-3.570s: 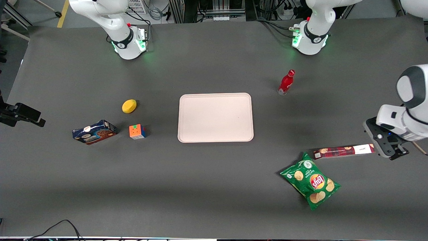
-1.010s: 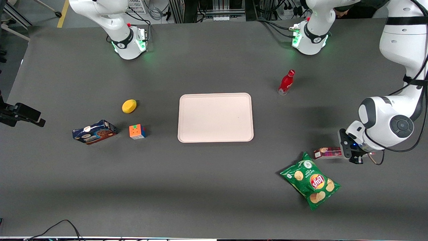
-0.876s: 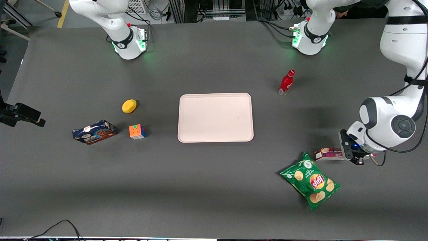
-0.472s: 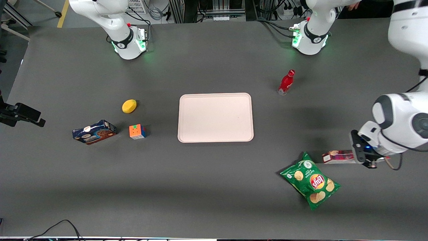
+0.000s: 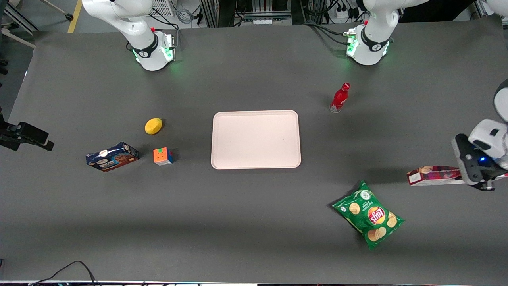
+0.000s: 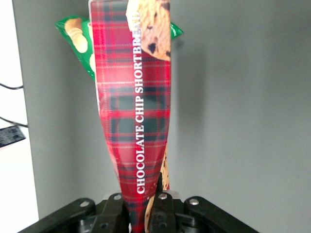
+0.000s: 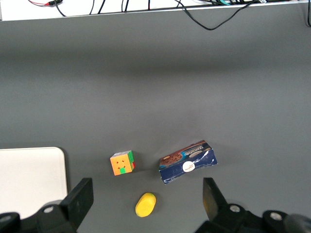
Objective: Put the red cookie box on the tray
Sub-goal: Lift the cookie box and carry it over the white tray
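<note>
In hand: cookie box clamped near its middle, lifted off surface. Next: carry level toward tray, well off; clear chip bag below.

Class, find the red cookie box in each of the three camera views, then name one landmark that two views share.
Front view: the red cookie box is lifted at the working arm's end of the table, held by the gripper, beside the green chip bag.
Left wrist view: the box is clamped between the fingers, with the chip bag under it.
Right wrist view: not in it.
Shared landmark: the chip bag.
</note>
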`<move>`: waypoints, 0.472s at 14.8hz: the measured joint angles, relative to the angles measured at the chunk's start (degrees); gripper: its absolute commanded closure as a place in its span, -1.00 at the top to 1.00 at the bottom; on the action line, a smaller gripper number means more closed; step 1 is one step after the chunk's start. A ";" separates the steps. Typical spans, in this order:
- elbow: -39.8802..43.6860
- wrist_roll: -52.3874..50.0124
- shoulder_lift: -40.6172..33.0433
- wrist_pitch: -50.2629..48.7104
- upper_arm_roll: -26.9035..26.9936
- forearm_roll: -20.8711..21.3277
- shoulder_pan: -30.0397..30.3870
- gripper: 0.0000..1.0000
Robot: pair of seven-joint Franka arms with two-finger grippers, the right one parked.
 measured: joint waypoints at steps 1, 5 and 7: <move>0.05 -0.65 -0.90 -0.54 0.00 -0.27 0.00 -0.90; 0.07 -12.71 -2.88 -3.58 -1.79 -1.75 -0.11 -0.89; 0.07 -24.46 -3.85 -5.99 -5.12 -1.83 -0.50 -0.89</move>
